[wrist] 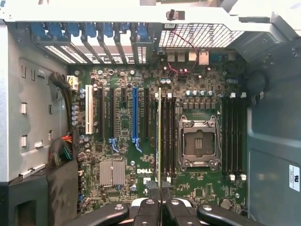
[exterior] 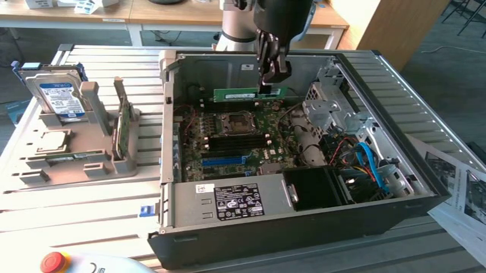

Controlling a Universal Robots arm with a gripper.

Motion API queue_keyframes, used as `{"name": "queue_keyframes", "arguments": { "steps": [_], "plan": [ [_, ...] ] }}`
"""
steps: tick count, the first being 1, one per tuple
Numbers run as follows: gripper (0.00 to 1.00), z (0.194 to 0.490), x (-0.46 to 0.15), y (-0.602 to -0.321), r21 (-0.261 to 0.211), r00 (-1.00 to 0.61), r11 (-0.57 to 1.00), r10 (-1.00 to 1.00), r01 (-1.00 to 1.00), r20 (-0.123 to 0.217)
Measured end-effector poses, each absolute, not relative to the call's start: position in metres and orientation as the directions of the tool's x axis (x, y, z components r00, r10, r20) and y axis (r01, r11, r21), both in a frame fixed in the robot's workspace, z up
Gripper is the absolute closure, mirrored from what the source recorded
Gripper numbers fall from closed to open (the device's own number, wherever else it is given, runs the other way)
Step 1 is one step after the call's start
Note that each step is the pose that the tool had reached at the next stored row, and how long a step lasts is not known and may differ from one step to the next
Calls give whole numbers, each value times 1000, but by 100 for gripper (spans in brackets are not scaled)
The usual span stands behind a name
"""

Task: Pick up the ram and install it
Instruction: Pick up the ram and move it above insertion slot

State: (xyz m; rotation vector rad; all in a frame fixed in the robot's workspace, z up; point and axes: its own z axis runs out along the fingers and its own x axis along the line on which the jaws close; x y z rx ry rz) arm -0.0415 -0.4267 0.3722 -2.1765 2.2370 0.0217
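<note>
My gripper (exterior: 270,86) hangs inside the open computer case (exterior: 410,207), shut on one end of the ram (exterior: 244,94). The ram is a narrow green stick with a white label, held level on its long edge above the motherboard (exterior: 227,142), towards the far wall of the case. In the wrist view the ram (wrist: 159,136) shows edge-on as a thin line running out from between my fingers (wrist: 149,213). It lies over the black memory slots (wrist: 167,136) beside the CPU socket (wrist: 198,142). Whether it touches a slot I cannot tell.
The power supply (exterior: 227,202) fills the near part of the case, and a drive cage (exterior: 330,111) with cables sits at the exterior view's right. At the exterior view's left, a grey fixture (exterior: 72,153) holds a hard drive (exterior: 54,96) and a green card (exterior: 122,133). A red stop button (exterior: 54,261) sits near the front edge.
</note>
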Motion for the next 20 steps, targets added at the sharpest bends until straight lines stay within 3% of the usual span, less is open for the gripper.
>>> {"name": "queue_keyframes", "arguments": {
  "steps": [20],
  "plan": [
    [88,354,-42,-427,-4,-29,29,-999,-1000,-24]
  ]
}}
